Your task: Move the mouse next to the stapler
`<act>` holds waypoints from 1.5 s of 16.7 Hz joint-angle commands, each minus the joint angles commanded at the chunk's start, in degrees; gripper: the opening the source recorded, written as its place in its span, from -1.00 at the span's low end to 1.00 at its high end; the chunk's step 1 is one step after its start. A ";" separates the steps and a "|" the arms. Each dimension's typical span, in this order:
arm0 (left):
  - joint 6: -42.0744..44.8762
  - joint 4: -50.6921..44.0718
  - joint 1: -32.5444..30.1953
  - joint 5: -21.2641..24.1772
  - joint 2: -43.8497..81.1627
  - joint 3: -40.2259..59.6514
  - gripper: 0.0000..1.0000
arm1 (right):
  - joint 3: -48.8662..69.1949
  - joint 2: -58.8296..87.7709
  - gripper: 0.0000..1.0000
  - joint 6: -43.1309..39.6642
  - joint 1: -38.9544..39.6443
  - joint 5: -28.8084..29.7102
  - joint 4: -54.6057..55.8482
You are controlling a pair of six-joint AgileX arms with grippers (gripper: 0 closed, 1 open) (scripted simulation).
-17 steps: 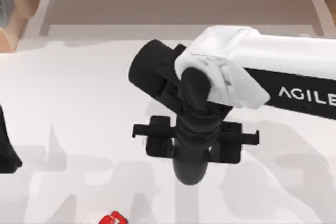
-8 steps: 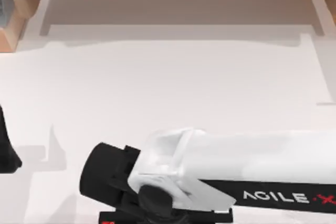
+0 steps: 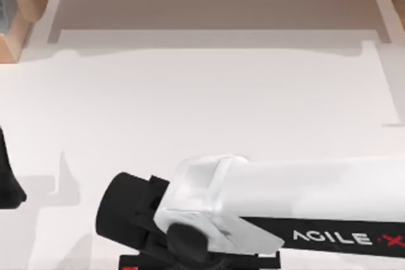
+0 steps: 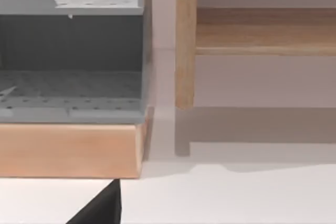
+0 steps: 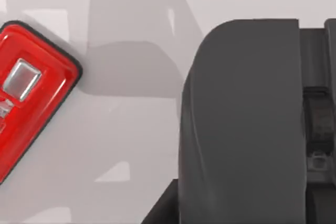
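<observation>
1. Your right arm reaches in from the right side of the table along the near edge, with its wrist low over the surface at the bottom of the top view.
2. In the right wrist view a big dark grey body, seemingly the mouse, sits right under the camera. You cannot tell whether the right fingers are open or closed on it.
3. The red stapler lies flat on the table just beside that dark body, apart from it with a strip of bare table between them. In the top view a sliver of red peeks out at the bottom edge beside the wrist.
4. Your left arm is parked at the table's left edge. Its camera looks at a wooden shelf holding a grey tray; you cannot tell the state of its fingers.
</observation>
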 joint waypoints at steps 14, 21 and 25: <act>0.00 0.00 0.00 0.00 0.00 0.00 1.00 | 1.14 -1.21 -1.00 0.16 0.17 0.24 1.47; 0.00 0.00 0.00 0.00 0.00 0.00 1.00 | 0.48 -0.98 -1.00 -0.09 0.08 0.21 2.57; 0.00 0.00 0.00 0.00 0.00 0.00 1.00 | -0.77 0.28 -1.00 -0.22 0.01 0.11 2.99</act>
